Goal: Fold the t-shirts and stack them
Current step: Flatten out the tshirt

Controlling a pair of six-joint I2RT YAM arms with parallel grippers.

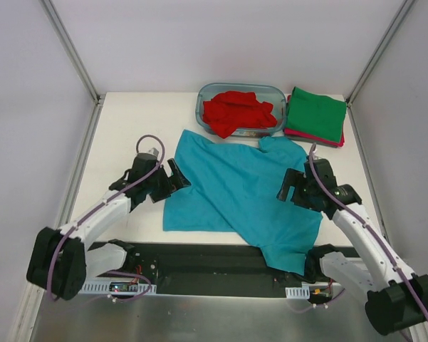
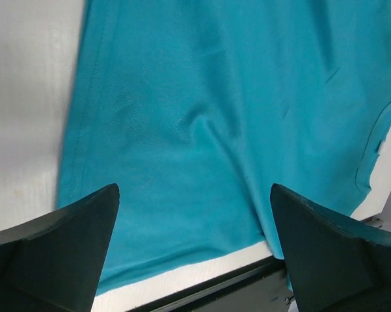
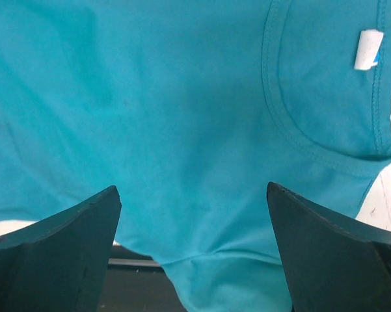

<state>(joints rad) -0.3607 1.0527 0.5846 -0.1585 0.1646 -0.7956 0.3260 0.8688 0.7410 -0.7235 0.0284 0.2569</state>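
- Top external view: I see a teal shirt spread mostly flat at the centre of the tabletop. It is skewed, and its 5 o'clock corner hangs over the near edge onto the dark base strip.
- At 12 o'clock from that shirt, a tub holds a crumpled red shirt.
- At 1 o'clock, just beside the tub, a folded green shirt lies on a magenta shirt. Only a thin magenta edge shows along the near side.
- My left hand sits at the teal shirt's 9 o'clock edge, pointing toward 3 o'clock.
- In the left wrist view that hand has its jaws spread wide with nothing between them. Teal cloth with a soft crease fills the space ahead, and bare tabletop shows at 9 o'clock.
- My right hand is over the shirt's 3 o'clock side, pointing toward 9 o'clock.
- In the right wrist view this hand is also spread wide and grips nothing. The collar curves past at 2 o'clock, with a white label inside it.
- Neither hand touches the cloth.
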